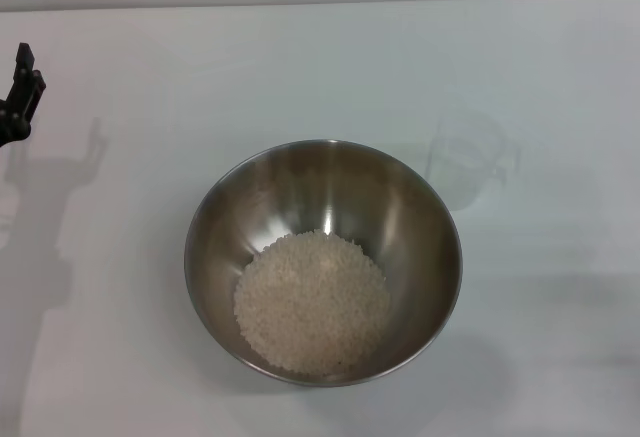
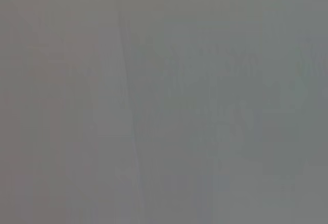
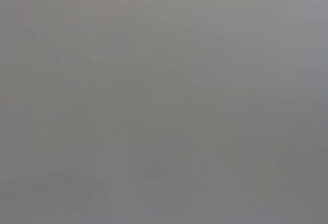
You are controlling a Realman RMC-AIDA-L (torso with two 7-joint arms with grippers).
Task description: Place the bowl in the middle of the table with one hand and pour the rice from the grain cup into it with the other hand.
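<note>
The steel bowl (image 1: 322, 257) stands in the middle of the white table (image 1: 120, 357) in the head view. A mound of white rice (image 1: 312, 302) lies in its bottom. The clear grain cup (image 1: 470, 160) stands upright on the table just behind and to the right of the bowl, and looks empty. My left gripper (image 1: 22, 92) shows only as a dark tip at the far left edge, well away from the bowl. My right gripper is out of view. Both wrist views show only plain grey.
The table's far edge (image 1: 320, 2) runs across the top of the head view. The left arm casts a shadow (image 1: 45, 217) on the table at the left.
</note>
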